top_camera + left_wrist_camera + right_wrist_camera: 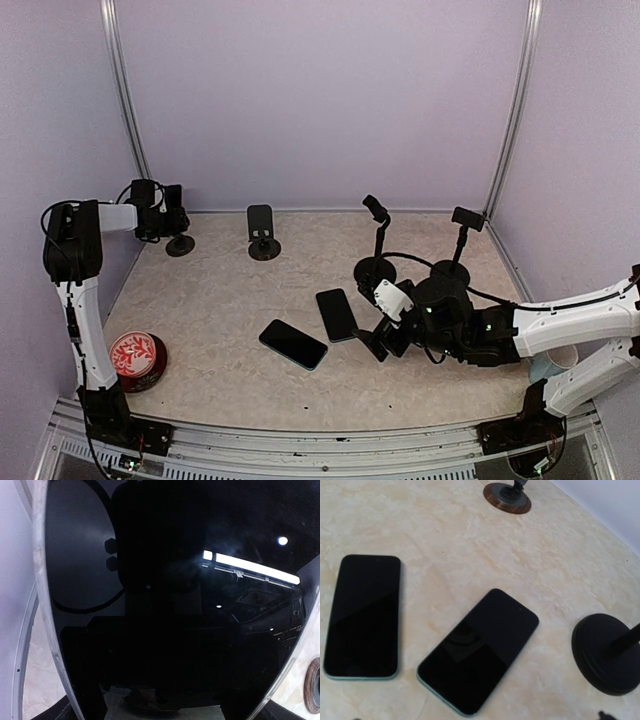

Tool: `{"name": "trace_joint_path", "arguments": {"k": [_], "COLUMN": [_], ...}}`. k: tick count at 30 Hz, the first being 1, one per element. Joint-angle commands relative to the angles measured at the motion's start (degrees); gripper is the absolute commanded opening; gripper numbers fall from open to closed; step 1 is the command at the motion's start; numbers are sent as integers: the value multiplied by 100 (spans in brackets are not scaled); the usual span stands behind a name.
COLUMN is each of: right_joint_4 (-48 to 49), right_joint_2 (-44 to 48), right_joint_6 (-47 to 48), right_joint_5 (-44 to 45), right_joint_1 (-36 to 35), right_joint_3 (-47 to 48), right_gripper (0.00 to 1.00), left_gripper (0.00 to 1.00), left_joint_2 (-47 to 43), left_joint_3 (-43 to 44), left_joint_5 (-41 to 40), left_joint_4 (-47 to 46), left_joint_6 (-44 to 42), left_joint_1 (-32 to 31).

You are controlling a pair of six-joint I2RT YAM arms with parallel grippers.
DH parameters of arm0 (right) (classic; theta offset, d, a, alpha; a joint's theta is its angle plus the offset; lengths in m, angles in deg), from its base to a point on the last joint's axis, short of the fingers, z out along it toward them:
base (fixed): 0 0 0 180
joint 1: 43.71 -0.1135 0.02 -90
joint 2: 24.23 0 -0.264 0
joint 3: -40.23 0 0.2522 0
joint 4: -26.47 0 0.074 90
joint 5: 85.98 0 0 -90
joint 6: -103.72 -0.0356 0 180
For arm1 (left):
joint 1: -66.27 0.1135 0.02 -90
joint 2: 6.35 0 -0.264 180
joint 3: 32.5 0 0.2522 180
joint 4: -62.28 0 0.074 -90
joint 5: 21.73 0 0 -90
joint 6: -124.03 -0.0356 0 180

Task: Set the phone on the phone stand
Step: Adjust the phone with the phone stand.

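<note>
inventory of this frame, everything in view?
phones: 3, black; near phone and far phone flat mid-table, third phone back left, filling the left wrist view
low stands: 2, dark; corner stand back left, centre stand back centre
tall stands: 2, black, round bases; inner stand and outer stand, right of centre
tin: 1, red, near-left edge
table: 1, beige marbled
left gripper: at the third phone; grip hidden
right gripper: open, well above the table near the far phone
</note>
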Motion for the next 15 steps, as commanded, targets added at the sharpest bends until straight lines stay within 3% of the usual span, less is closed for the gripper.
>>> {"name": "trace_joint_path", "arguments": {"k": [1, 8, 15], "right_joint_4": [84, 77, 66], "right_joint_2": [-10, 4, -14], "right_joint_6": [14, 14, 31], "right_joint_5": [-29, -46, -66], "right_joint_1": [14, 14, 20], "right_joint_3": [142, 146, 192], "right_gripper": [100, 100, 100], "left_gripper": [90, 99, 99], "left_joint_2": [-96, -270, -549], "left_joint_3": [-54, -85, -303], "left_joint_5": [-69, -155, -139], "left_joint_4": [-167, -146, -235], "left_joint_6": [42, 104, 152], "left_joint_1": [-41, -77, -175]}}
